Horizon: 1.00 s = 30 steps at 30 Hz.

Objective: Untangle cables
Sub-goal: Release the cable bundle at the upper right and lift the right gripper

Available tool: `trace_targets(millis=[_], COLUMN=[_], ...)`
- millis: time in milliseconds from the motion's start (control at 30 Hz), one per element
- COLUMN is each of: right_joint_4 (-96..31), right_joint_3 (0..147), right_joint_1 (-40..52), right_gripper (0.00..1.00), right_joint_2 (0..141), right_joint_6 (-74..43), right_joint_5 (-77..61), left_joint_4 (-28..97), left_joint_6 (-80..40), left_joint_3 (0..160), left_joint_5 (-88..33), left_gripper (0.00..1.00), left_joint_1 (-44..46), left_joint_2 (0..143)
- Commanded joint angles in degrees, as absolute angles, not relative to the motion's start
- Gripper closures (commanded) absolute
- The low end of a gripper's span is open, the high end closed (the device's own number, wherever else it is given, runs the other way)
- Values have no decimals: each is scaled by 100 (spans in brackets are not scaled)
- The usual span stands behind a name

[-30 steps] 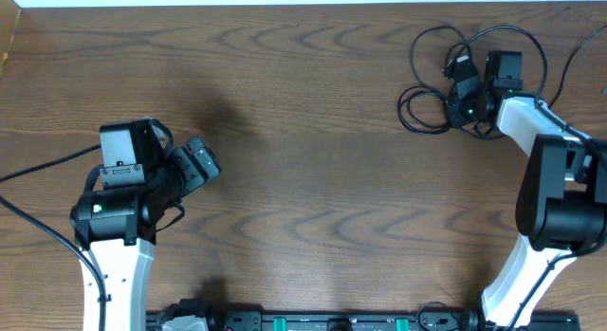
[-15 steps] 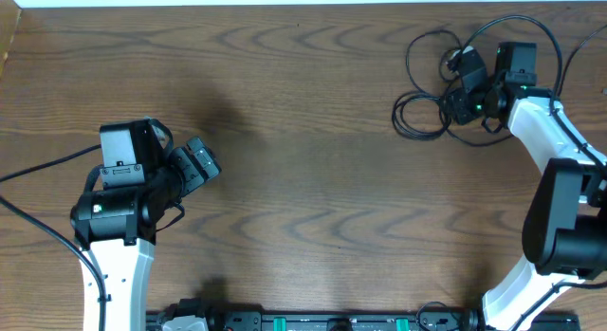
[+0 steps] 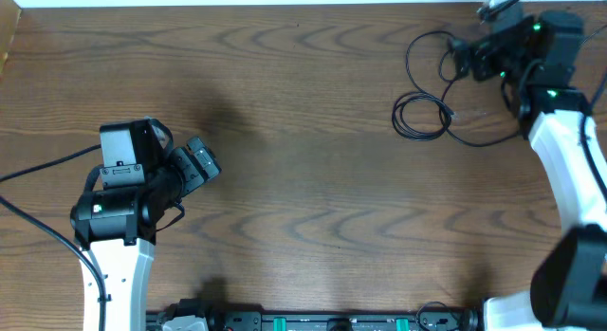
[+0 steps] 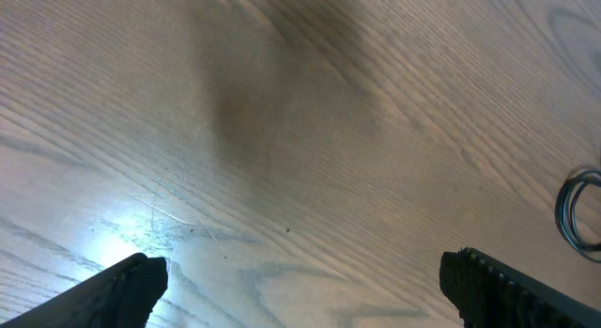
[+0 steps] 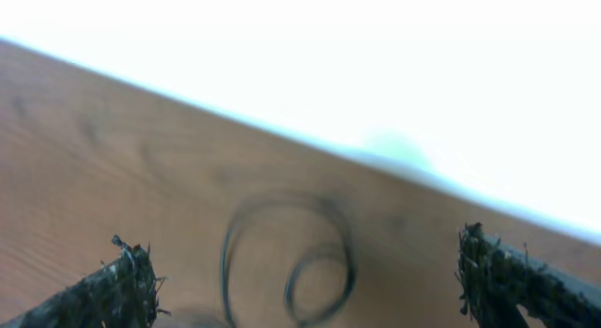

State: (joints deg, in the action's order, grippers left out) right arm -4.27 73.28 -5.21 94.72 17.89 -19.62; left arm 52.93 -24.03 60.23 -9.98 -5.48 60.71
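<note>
From above, the left arm (image 3: 114, 227) sits folded at the near left of the table (image 3: 313, 179). The left gripper (image 3: 196, 166) points right and a little toward the far side, but I cannot tell from here how its jaws stand. The right arm (image 3: 569, 170) stretches up the right side to the far corner, and the right gripper (image 3: 467, 58) is turned leftward. The black cables (image 3: 427, 75) lie just left of it. A wide loop reaches the gripper's tip, and a tight coil (image 3: 423, 116) lies nearer and to the left. The tangle runs diagonally from the coil toward the far right.

In the left wrist view, the left gripper (image 4: 300, 300) is spread wide over bare wood. A bit of the tight coil (image 4: 580, 210) shows at the right edge, well apart from it.

The right wrist view is blurred. The right gripper (image 5: 319, 290) is spread wide with nothing between its fingers (image 5: 122, 286). The black cables (image 5: 286, 257) lie ahead as two round loops centred between the fingers, near the table's far edge.
</note>
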Motion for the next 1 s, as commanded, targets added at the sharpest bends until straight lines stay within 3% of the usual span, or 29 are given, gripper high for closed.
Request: trace_targets(millis=[0,200,433,967], right_joint_4=[-73,-355,-1608,-1699], right_joint_3=[7345,7345,7341,6971], right_joint_1=[-423,-421,-467,-469], right_gripper=[1,1,1,1], right_joint_2=[8860,8447,8145,6049], right_joint_6=[1376,1376,1380,1441], right_joint_5=[-2112,-2093,-1649,-1538], left_joint_4=[5312,5312,5312,5312], left_joint_6=[-2425,-2425,-2425,-2425], left_joint_3=[6023,6023,6023,6023], left_joint_5=[-943,-943,-943,-943], left_gripper=[1,1,1,1], left_joint_1=[-572,-572,-572,-572], left_joint_2=[6066,6066,6066,6066])
